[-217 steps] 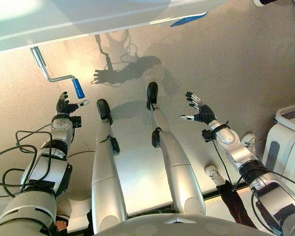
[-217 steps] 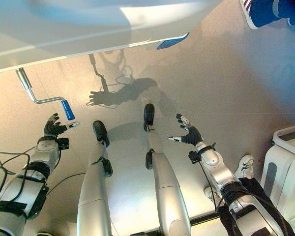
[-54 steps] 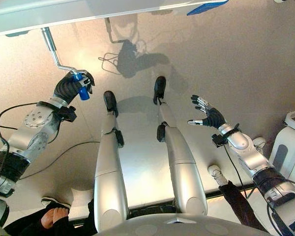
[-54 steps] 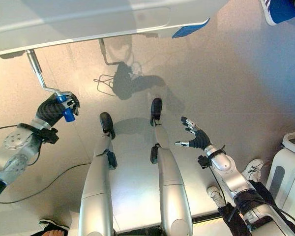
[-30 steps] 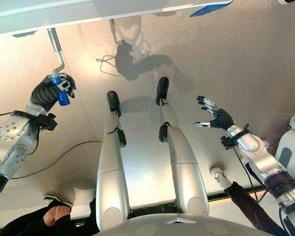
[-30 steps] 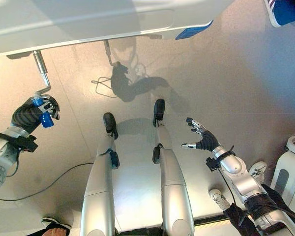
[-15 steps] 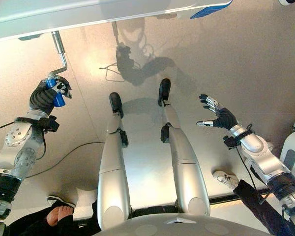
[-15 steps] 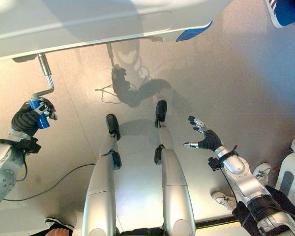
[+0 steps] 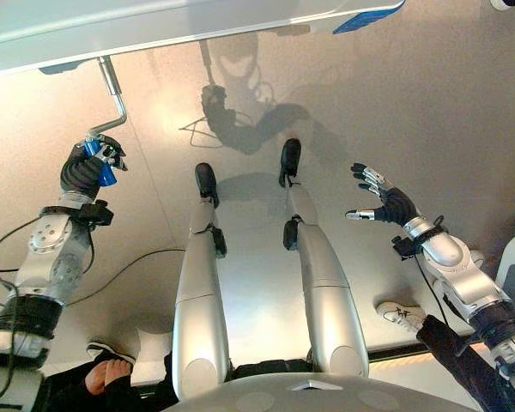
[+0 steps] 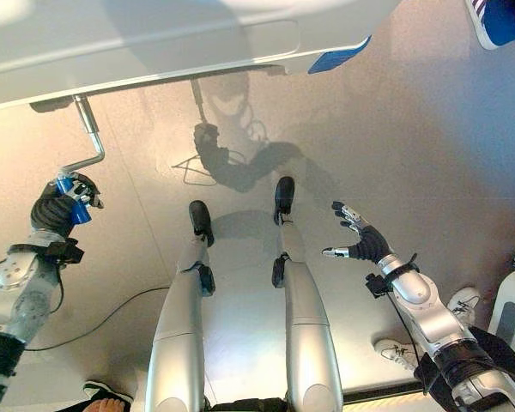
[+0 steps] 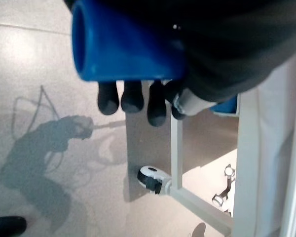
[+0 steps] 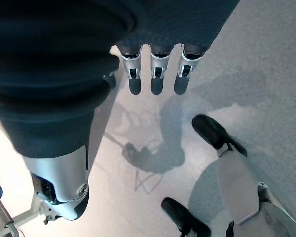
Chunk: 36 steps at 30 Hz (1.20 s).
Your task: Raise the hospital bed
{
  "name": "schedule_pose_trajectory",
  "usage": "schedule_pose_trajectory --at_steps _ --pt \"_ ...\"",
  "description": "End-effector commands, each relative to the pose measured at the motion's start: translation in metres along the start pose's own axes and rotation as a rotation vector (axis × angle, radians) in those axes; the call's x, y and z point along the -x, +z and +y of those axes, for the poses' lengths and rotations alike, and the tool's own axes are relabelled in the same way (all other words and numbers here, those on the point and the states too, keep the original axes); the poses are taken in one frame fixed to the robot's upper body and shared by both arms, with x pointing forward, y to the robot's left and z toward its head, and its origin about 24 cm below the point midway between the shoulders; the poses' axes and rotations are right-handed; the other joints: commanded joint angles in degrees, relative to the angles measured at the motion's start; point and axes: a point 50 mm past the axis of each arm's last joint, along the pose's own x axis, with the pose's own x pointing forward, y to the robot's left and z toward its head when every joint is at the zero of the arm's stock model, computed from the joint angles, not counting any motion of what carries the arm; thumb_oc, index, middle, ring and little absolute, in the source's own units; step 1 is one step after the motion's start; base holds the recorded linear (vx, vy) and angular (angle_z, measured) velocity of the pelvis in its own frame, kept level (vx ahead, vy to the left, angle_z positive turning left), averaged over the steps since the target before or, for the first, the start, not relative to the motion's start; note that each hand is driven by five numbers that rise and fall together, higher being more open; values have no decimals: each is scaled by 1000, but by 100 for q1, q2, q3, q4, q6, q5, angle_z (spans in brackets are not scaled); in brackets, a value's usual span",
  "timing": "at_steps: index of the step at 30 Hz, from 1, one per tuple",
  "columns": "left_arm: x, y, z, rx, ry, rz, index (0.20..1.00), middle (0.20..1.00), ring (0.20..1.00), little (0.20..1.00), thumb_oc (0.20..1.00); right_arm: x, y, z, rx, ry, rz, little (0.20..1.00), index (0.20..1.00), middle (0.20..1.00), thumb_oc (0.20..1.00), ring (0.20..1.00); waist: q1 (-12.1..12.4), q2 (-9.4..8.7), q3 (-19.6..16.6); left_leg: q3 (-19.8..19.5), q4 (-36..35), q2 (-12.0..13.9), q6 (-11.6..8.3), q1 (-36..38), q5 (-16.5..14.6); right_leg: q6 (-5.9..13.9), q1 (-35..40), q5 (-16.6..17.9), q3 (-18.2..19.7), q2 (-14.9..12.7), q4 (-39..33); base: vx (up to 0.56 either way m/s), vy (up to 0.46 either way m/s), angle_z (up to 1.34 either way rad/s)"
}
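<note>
**Left hand wrapped on the blue crank grip under the bed**

The left hand sits at about nine o'clock in the head views, its dark-tipped fingers curled round the blue cylindrical plastic grip of the bent silver metal crank handle. The crank's rod runs from the grip toward eleven o'clock and disappears beneath the edge of the pale grey hospital bed, which spans the twelve o'clock side of the scene. In the left wrist view the open end of the grip pokes out past the hand, and beyond the fingers stand the bed's white frame and a small white caster wheel on the glossy beige floor.

The right hand hangs at about three o'clock, well apart from the crank, with fingers straight and spread and nothing in it. A person's white sneaker rests on the floor at about four o'clock.
</note>
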Motion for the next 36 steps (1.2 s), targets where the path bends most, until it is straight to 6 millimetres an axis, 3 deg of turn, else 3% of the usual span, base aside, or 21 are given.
schedule_pose_trajectory --at_steps 1,26,36 --pt "18 -22 22 -74 104 102 200 200 200 200 200 1 2 4 -25 -2 -23 1000 1000 1000 1000 1000 -179 -169 -59 95 -158 -289 387 1 25 824 177 -617 -19 -59 578 0 0 0" --pt "-22 -18 28 -71 258 102 200 200 200 200 200 -13 13 13 -88 30 -63 1000 1000 1000 1000 1000 -449 -540 11 87 492 -275 515 -545 -408 903 -31 -548 157 -73 466 16 53 -2" --pt "-44 -18 14 -88 263 131 200 200 200 200 200 -20 20 16 -95 41 -90 1000 1000 1000 1000 1000 -516 -607 55 87 545 -269 552 -599 -461 891 -125 -577 201 -46 511 2 4 0"
